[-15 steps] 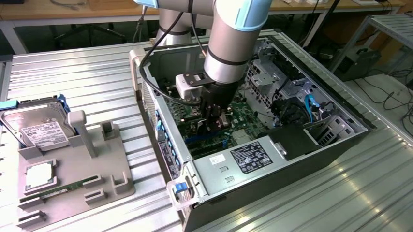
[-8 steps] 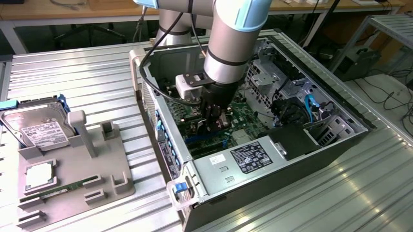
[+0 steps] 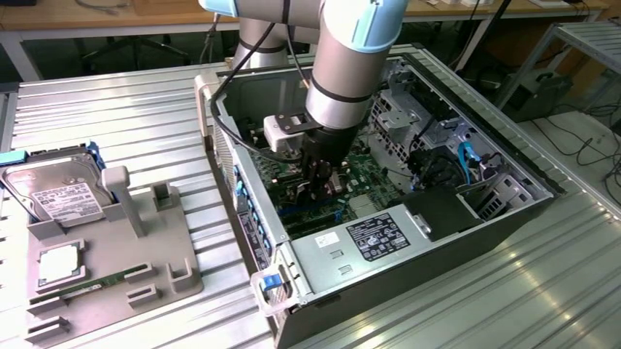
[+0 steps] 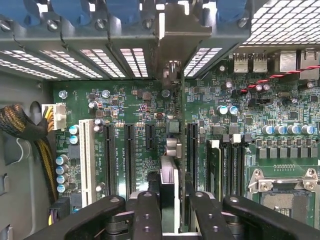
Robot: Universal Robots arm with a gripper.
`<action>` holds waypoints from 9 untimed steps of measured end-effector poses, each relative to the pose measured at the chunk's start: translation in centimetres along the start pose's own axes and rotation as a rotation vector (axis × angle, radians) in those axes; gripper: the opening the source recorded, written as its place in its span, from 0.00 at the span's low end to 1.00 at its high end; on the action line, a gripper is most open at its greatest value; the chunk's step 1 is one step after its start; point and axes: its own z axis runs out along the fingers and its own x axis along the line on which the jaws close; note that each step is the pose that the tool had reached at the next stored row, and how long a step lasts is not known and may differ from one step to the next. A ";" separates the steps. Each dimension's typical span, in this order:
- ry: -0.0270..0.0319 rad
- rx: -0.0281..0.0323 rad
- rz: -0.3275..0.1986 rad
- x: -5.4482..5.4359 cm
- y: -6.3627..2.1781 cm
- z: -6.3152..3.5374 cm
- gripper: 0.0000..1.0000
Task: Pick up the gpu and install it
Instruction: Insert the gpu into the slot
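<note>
The gpu (image 4: 170, 192) stood edge-on between the gripper's black fingers (image 4: 150, 215), low in the centre of the wrist frame, with its silver bracket (image 4: 172, 45) reaching up to the rear slot openings at top centre. The jaws were drawn in narrow and clamped on the card's two faces. In the exterior view the gripper (image 3: 321, 178) sat deep inside the open computer case (image 3: 505, 218), at the middle of the frame, and the card itself could not be made out there.

Beneath the card lay the green motherboard (image 4: 130, 105), with black expansion slots (image 4: 129, 155) running parallel on either side of the card's edge. Whether the card edge had entered its slot could not be told. The judged step was insertion: pickup was complete and seating was under way or about to finish.

The remaining move called for a straight push along the slot line, with the bracket kept aligned to its rear opening.

Outside the case, at the left of the exterior frame, a grey fixture tray (image 3: 107, 291) carried a hard drive (image 3: 58, 196) and a green memory stick (image 3: 92, 285).
</note>
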 end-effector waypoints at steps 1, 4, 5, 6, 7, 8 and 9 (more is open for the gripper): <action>0.0003 -0.0002 0.000 0.0 0.00 0.10 0.27; -0.0002 0.0000 0.000 0.0 -0.01 0.38 0.27; -0.0007 0.0002 0.000 0.0 -0.02 0.41 0.27; -0.0004 0.0000 0.000 0.0 -0.02 0.41 0.27; -0.0004 0.0000 0.000 0.0 -0.02 0.41 0.27; -0.0003 0.0000 0.000 0.0 -0.02 0.40 0.27; -0.0003 0.0000 0.000 0.0 -0.02 0.40 0.27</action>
